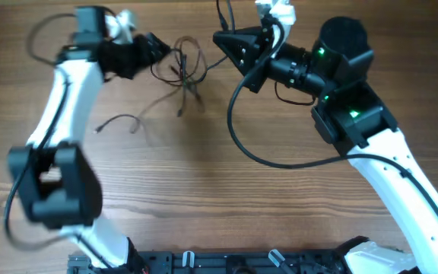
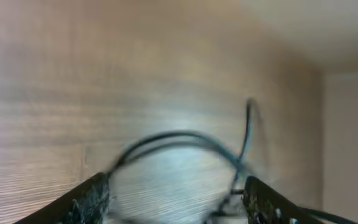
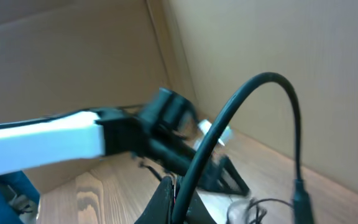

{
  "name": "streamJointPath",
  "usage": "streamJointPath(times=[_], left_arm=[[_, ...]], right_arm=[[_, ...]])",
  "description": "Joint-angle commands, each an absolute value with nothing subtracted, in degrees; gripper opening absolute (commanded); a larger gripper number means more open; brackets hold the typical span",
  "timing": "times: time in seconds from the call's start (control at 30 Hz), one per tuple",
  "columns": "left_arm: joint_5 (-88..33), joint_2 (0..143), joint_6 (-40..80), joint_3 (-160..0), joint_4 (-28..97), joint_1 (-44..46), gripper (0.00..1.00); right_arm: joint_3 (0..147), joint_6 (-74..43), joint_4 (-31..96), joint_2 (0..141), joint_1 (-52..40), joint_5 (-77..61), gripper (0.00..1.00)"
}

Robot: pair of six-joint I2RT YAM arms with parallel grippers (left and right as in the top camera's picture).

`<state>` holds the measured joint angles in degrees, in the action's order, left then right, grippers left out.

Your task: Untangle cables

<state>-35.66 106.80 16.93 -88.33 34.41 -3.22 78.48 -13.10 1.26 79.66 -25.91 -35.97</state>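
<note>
The cables [image 1: 185, 70] hang from my right gripper as a loose tangle of thin black loops over the far middle of the wooden table. A separate curly strand [image 1: 120, 119] lies to their lower left. My left gripper [image 1: 158, 47] sits just left of the tangle. In the blurred left wrist view its fingers [image 2: 176, 199] are wide open, with a cable loop [image 2: 185, 138] just ahead of them. My right gripper [image 1: 220, 39] is just right of the tangle, and its fingers [image 3: 169, 202] look pressed together. They hold a strand between them. Part of the tangle [image 3: 257, 208] shows beside them.
A thick black arm wire [image 1: 238, 137] hangs in a loop from the right arm and crosses the right wrist view [image 3: 253, 87]. The left arm's white link [image 3: 36, 143] fills that view's left. A black rail [image 1: 226, 262] runs along the front edge.
</note>
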Motion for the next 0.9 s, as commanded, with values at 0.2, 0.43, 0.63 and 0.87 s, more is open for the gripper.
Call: streamJointPath(times=[0.2,0.43,0.63,0.87], left_arm=[[-31.9,93.8,22.8,-88.0,38.5,-13.0,0.57],[-31.7,95.5,19.7,-88.0,47.1,-13.1,0.77],[-31.7,97.9,14.9,-88.0,51.0,-8.8,0.82],[-30.8,100.7,7.0,-88.0,53.1,-3.0,0.77]], right_arm=[[88.9,-5.6,14.1,78.2,-25.7,-30.2,0.04],[90.9,-1.5,20.0,78.1,-25.6,-28.9,0.04],[90.9,-1.5,21.9,78.1,-25.6,-29.0,0.04],[90.9,0.0,22.2,76.7,-24.8,-33.3,0.04]])
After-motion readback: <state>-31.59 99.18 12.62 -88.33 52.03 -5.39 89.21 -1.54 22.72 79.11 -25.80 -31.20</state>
